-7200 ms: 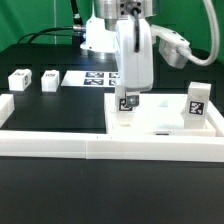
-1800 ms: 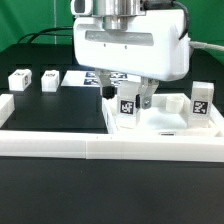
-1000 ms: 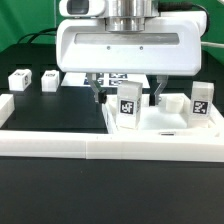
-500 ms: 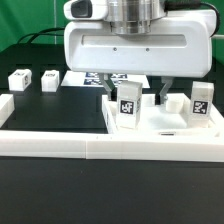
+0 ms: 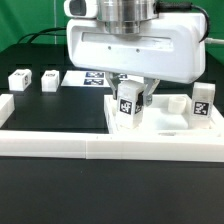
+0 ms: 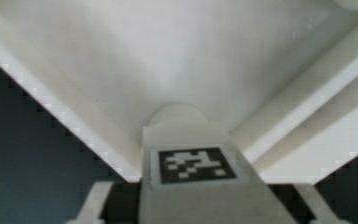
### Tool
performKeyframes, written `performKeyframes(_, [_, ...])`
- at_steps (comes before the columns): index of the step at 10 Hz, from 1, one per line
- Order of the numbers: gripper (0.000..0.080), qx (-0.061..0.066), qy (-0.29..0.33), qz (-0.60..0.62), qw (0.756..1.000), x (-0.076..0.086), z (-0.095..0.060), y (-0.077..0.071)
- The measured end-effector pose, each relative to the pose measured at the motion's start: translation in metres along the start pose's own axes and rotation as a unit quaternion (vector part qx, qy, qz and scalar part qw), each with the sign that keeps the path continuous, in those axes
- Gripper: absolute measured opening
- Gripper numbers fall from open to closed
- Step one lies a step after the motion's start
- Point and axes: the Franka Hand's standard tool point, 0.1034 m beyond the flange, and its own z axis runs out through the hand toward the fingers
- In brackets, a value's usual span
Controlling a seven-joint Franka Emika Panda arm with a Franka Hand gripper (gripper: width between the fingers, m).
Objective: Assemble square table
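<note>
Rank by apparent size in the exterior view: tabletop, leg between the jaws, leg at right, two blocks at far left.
1. tabletop
2. leg between the jaws and right leg, about alike
3. far-left block and block beside it, alike; farther back, so unsure

boxy white hand (image 5: 130,99) with a ribbed silver-grey wrist collar (image 5: 127,10).

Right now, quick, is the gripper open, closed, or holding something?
Gripper: closed on a leg block, which sits tilted between its fingers.
</note>
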Motion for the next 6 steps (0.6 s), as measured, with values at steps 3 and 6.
performKeyframes(3, [0.0293, -0.001, 0.001, 0.156, 0.988, 0.0015, 0.0019, 0.0008])
performKeyframes(6, [0.0293, -0.004, 0.002, 0.361, 0.933, -0.0019, 0.0022, -0.0024])
